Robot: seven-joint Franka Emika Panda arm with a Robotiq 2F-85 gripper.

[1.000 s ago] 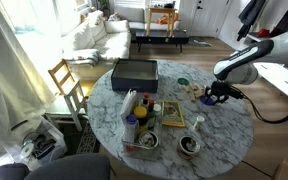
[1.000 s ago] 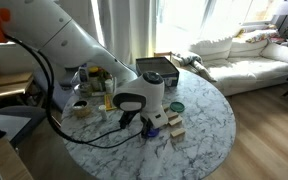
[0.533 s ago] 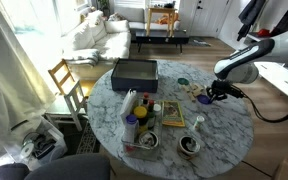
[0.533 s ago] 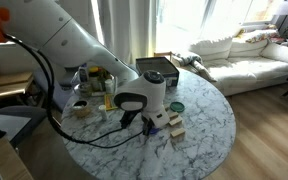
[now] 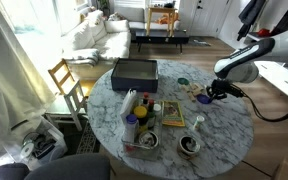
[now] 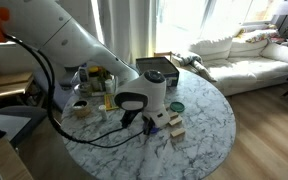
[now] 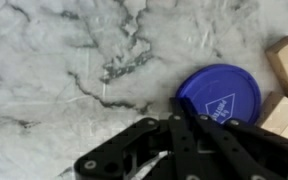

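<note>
Tool (image 7: 176, 108) just snapped from half open to fully closed, tips together right at the rim of the blue lid (image 7: 222, 98) lying flat on the marble bench (image 7: 64, 60) next to the wooden blocks (image 7: 287, 65), can't tell if it's actually pinching it.
</note>
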